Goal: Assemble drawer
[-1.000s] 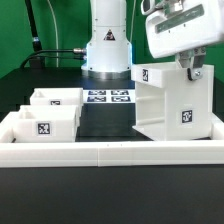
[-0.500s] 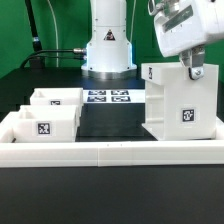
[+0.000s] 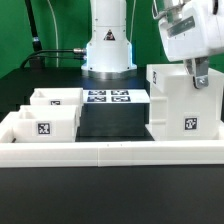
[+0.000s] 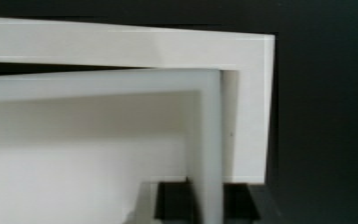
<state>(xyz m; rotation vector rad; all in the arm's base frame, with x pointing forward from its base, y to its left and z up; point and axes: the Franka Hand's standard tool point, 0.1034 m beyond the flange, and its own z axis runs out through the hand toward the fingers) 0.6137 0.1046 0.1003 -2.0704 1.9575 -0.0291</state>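
My gripper is shut on the top edge of the front wall of the large white drawer housing, which stands upright at the exterior view's right with a tag on its front face. In the wrist view the housing's thin white wall runs between my dark fingers, and a wider white face lies beside it. Two small white drawer boxes, one in front and one behind, sit at the exterior view's left.
The marker board lies flat in front of the robot base. A low white rail borders the front and the left side of the work area, and the housing stands just behind it.
The housing, in my grip, has slid toward the exterior view's right and turned so that its front face looks more squarely at the camera. The small drawer boxes have not moved.
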